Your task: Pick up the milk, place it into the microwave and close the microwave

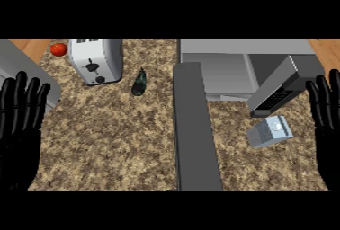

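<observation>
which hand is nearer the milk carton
Right. The right hand stands open just right of the milk carton; the left hand is across the counter at the left edge.

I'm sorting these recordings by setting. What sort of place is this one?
Most likely a kitchen counter: a speckled stone-look countertop carries a toaster, and a microwave stands with its door open. A milk carton lies in front of it.
</observation>
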